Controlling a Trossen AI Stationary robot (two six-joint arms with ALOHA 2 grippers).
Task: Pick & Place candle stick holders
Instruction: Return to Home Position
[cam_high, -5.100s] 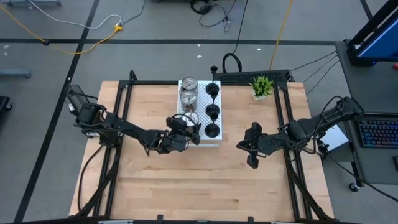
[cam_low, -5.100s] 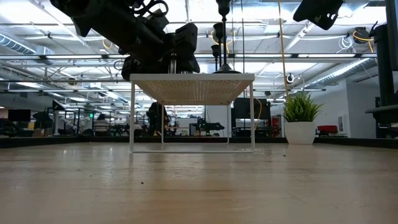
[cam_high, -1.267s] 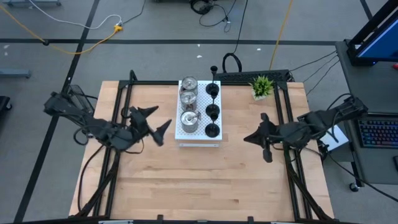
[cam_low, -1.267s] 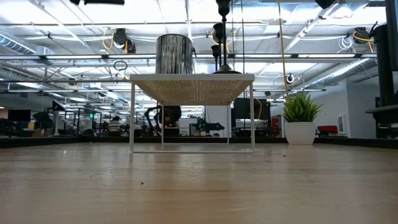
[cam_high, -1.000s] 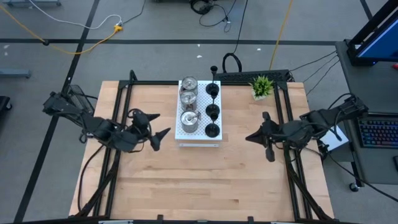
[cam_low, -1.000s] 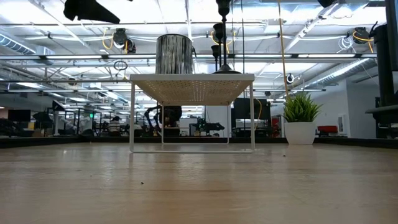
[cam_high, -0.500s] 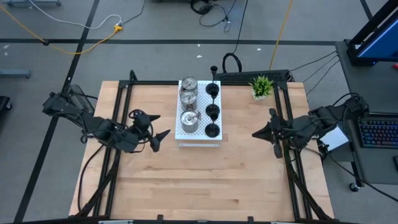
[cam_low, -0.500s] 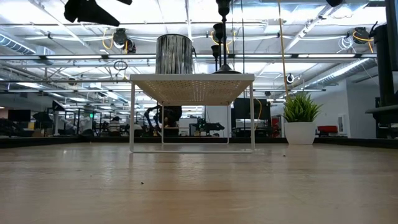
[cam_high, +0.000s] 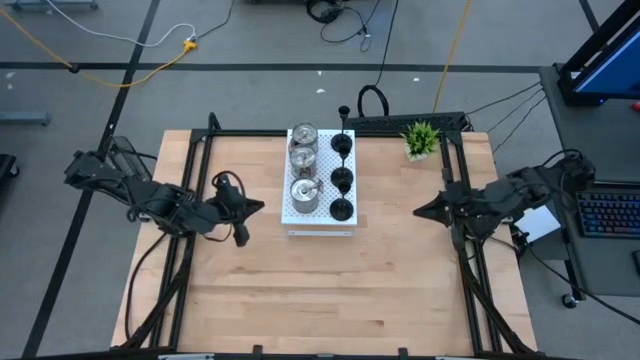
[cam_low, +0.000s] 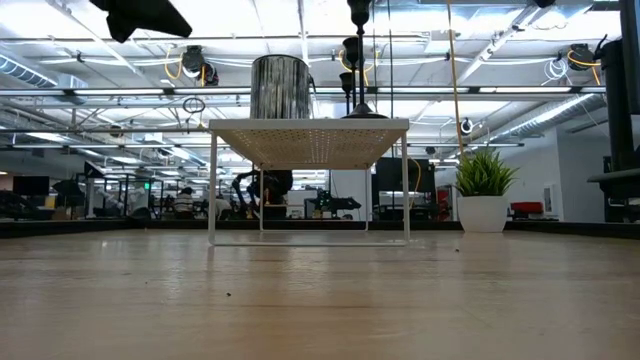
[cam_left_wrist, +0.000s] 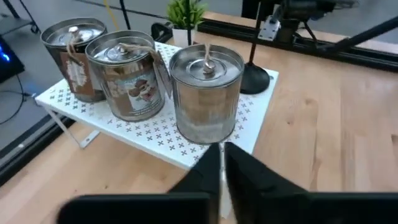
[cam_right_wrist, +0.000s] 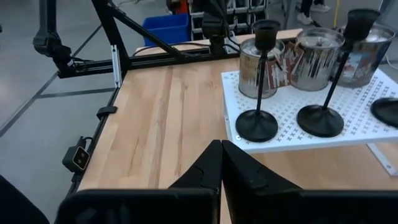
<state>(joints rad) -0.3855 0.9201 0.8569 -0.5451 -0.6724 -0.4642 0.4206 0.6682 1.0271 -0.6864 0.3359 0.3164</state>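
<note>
- The shelf, a white perforated stand on the table, carries all six holders in two straight rows.
- Three silver holders fill the row on the left arm's side. They are lidded tins, so what is inside cannot be seen. All three carry printed labels and string tags.
- Three black holders stand upright in the row on the right arm's side, their round bases flat on the shelf.
- One plant sits in a white pot near the table's far edge, apart from the shelf.
- The left gripper hangs above the table just beside the shelf, fingers pressed together, holding nothing.
- The right gripper hangs near the table's right edge, well apart from the shelf, fingers clenched and empty.
</note>
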